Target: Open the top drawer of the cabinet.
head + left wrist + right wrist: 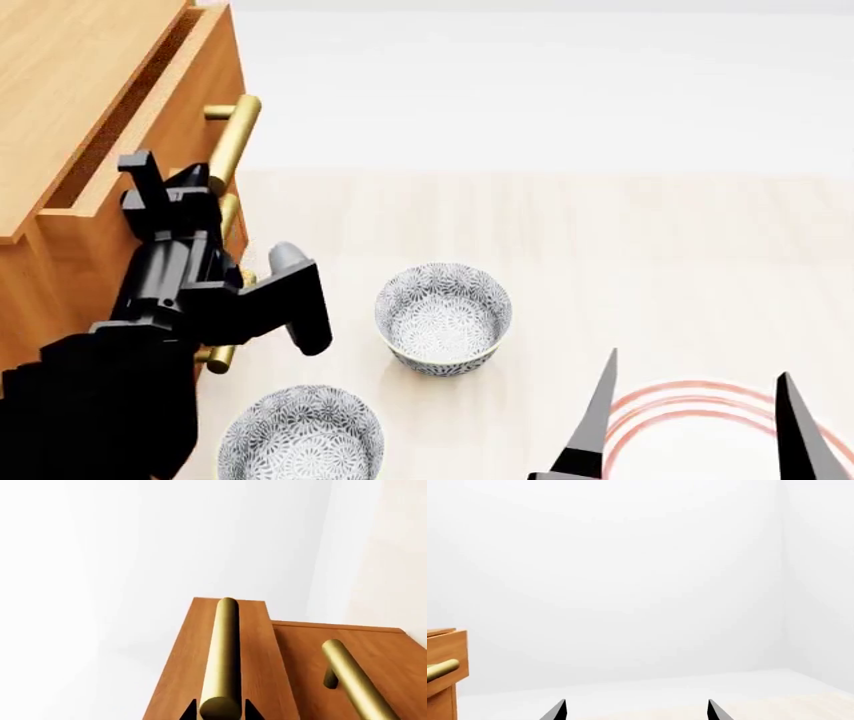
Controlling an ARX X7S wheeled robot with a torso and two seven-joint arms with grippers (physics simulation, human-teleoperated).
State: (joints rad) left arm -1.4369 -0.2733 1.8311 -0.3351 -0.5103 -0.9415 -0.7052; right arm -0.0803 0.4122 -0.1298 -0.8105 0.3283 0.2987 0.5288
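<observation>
In the head view the right gripper [694, 415] sits at lower right, jaws spread apart, its body cut off by the frame. The left gripper [180, 190], its fingertips hidden behind its own body, clamps the brass handle [235, 140] of the top drawer [140, 130]. The drawer is at upper left, orange-brown wood, pulled partly out of the cabinet [60, 60]. The handle's long axis runs nearly vertically.

Orange-brown cabinet [80, 90], brass handle [234, 140], seemingly floral-patterned grey-white bowls [443, 318].
</observation>
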